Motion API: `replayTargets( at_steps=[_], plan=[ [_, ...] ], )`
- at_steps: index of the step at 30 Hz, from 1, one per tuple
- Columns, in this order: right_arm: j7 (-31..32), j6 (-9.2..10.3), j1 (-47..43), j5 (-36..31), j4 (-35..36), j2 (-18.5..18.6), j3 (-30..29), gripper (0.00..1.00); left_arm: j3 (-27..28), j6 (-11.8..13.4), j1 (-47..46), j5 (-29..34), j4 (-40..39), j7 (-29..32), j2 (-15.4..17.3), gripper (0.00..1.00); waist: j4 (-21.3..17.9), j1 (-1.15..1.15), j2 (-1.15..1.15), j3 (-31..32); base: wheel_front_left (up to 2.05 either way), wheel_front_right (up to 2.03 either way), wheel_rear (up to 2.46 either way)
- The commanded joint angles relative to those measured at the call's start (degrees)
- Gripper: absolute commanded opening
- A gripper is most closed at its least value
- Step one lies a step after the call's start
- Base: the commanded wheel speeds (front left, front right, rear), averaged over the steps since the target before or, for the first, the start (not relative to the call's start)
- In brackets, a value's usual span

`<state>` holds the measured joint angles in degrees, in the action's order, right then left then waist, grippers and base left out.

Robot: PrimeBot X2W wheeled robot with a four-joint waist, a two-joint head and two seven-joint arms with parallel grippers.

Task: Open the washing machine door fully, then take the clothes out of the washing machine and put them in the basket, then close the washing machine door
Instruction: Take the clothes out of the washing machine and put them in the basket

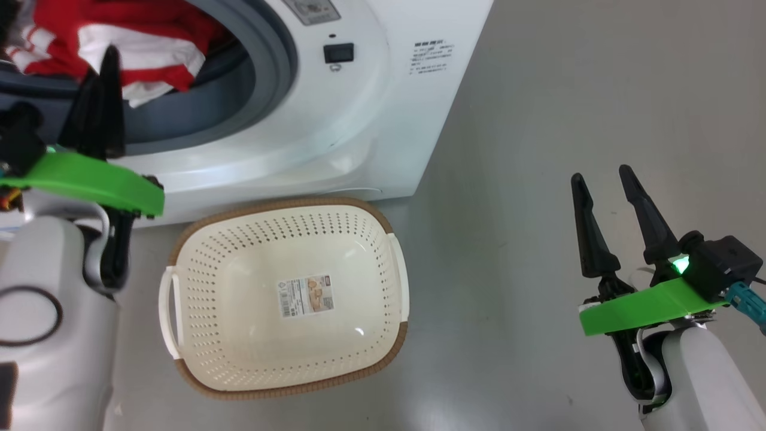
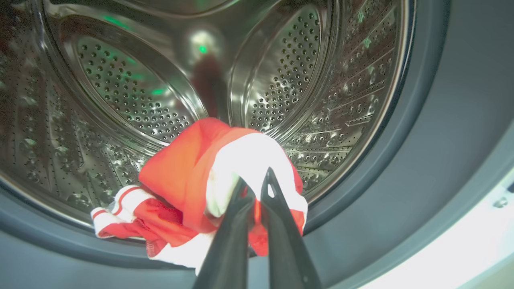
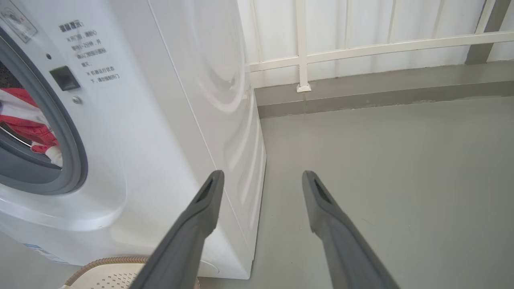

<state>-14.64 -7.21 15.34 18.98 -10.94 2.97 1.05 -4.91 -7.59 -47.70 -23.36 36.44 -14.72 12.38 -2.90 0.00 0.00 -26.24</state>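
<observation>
Clothes [image 1: 137, 54], soft bright red garments with white stripes and white panels, lie bunched at the mouth of the big white front-loading washing machine [image 1: 359, 120]. They spill over the lower part of its grey rubber gasket [image 1: 263, 78]. Seen from the left wrist, they sit at the front of the shiny perforated steel drum [image 2: 132, 92]. The left hand [image 2: 255, 180], with two long dark fingers, is closed tight, its tips pinching a white fold of the clothes. From the head camera, this hand reaches into the machine's round opening. A small cream-white perforated plastic basket with a brown woven-look rim [image 1: 287, 203] stands on the grey floor [image 1: 568, 90] just in front of the machine. A barcode sticker [image 1: 305, 295] shows on its bottom. The right hand [image 1: 601, 173] hangs well apart, off to the right above bare floor. Its fingers are spread wide and it holds nothing.
</observation>
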Motion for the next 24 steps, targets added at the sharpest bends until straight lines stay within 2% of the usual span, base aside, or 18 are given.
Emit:
replayTargets(
  at_steps=[1,8,24],
  plan=[
    [-0.36,-0.28,-1.27,-0.58,1.11,-0.09,0.85,1.0,2.22,0.1,1.89,1.0,-2.69,-0.28,1.84,0.0,0.89,0.0,0.0,1.47,0.0,0.0,0.0],
    [-0.36,-0.28,-2.75,-0.81,0.92,-0.09,0.08,1.0,5.42,0.1,9.0,3.11,-10.58,-0.28,-0.07,0.0,1.75,0.0,0.0,3.69,0.0,0.0,0.0],
    [-0.36,-0.28,-4.99,-1.15,0.99,-0.09,-0.8,1.0,8.79,0.1,21.07,5.15,-27.23,-0.28,-2.53,0.0,2.68,0.0,0.0,6.63,0.0,0.0,0.0]
  ],
)
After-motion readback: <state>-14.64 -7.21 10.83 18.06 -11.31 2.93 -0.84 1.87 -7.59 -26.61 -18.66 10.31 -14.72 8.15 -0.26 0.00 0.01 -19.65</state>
